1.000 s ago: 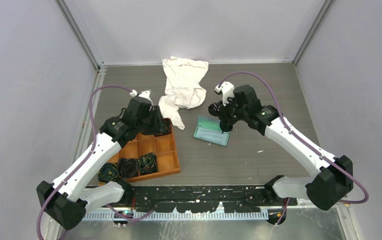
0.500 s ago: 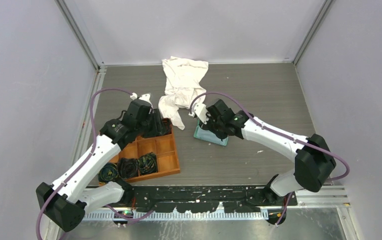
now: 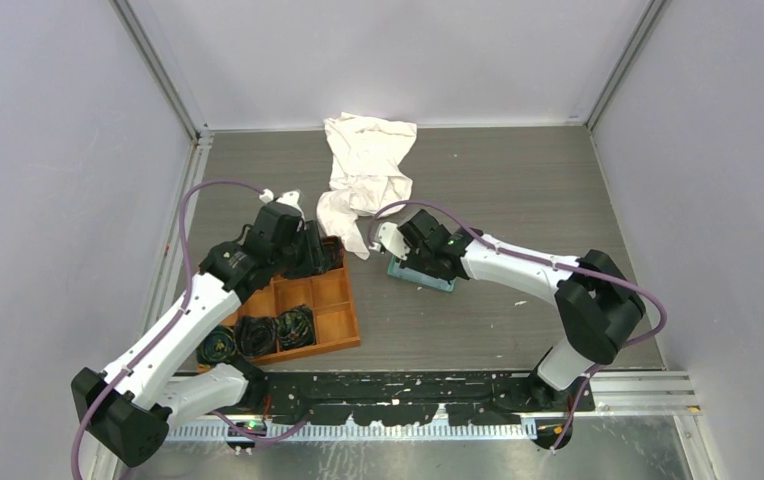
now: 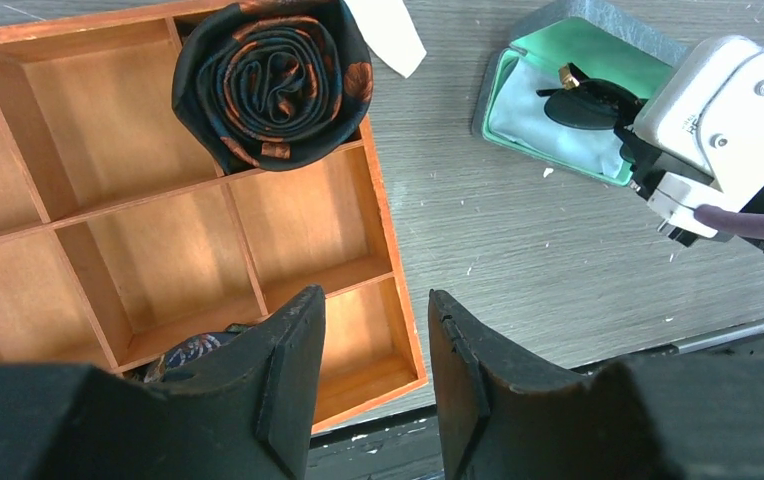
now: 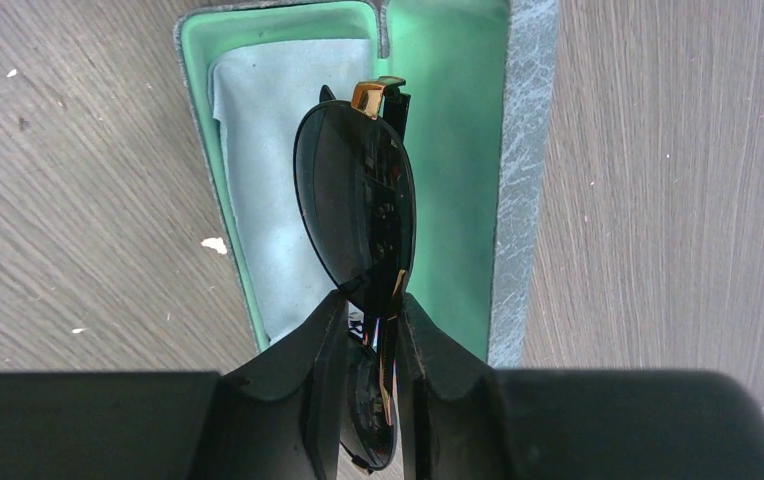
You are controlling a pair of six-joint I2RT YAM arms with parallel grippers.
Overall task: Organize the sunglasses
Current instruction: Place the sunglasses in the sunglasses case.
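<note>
Left arm [image 3: 173, 325]: reaching up from the lower left of the top view toward mid-frame.
Left gripper [image 4: 373, 310]: hanging with jaws standing apart, gripping nothing.
Right arm [image 3: 518, 268]: stretching leftward from the lower right toward the centre.
Right gripper [image 5: 371, 310]: pinching the sunglasses [image 5: 356, 215] between both fingers.

No lettering, label, brand mark or number can be read in any view, whether on the sunglasses [image 5: 354, 200], the open case [image 5: 524, 150], the wooden tray [image 4: 288, 240], the white cloth [image 3: 368, 165] or the desk [image 3: 518, 190].
</note>
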